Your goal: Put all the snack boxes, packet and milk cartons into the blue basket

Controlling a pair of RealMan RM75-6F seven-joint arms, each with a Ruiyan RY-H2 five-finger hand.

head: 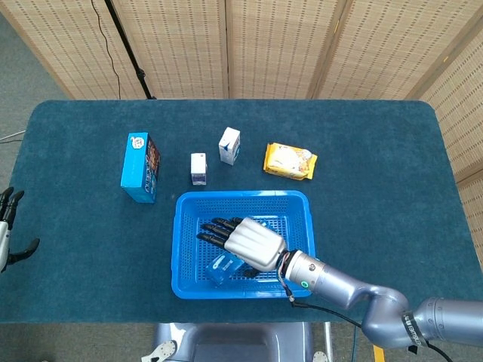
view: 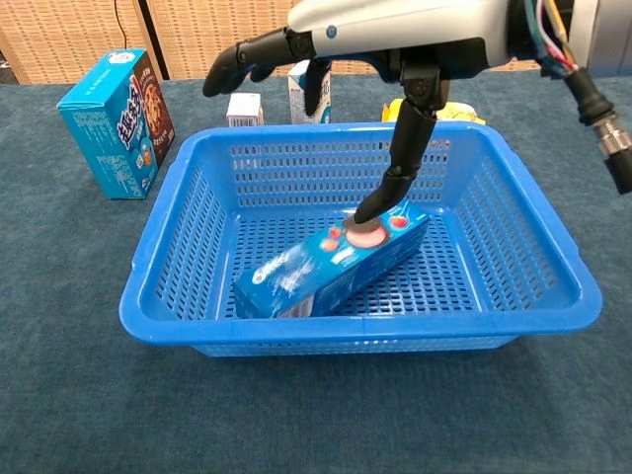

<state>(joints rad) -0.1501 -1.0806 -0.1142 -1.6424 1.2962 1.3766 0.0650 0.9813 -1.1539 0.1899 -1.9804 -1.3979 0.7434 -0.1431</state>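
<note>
- A blue perforated plastic basket (view: 553,286) sits on the dark teal cloth-covered counter (head: 83,241), near the front edge.
- Inside it a long blue snack box with pink and white print (view: 331,262) lies flat on the basket floor, running diagonally from near left to far right. Its white lettering is too blurred to read.
- The right hand (view: 390,30), silver-backed with black fingers (view: 237,59), hovers over the basket with fingers spread wide and gripping nothing; one black digit reaches down and its tip hangs above the snack box.
- The left hand (head: 7,230) shows only at the far left edge of the head view, fingers apart and holding nothing.
- A tall blue box with a cookie picture and white characters I cannot read (view: 117,123) stands upright on the counter, left of the basket.
- Two small white milk cartons stand beyond the basket: a shorter one (head: 198,168) and a taller one with blue print (head: 229,145).
- A yellow snack packet (head: 290,161) lies flat to their right.
</note>
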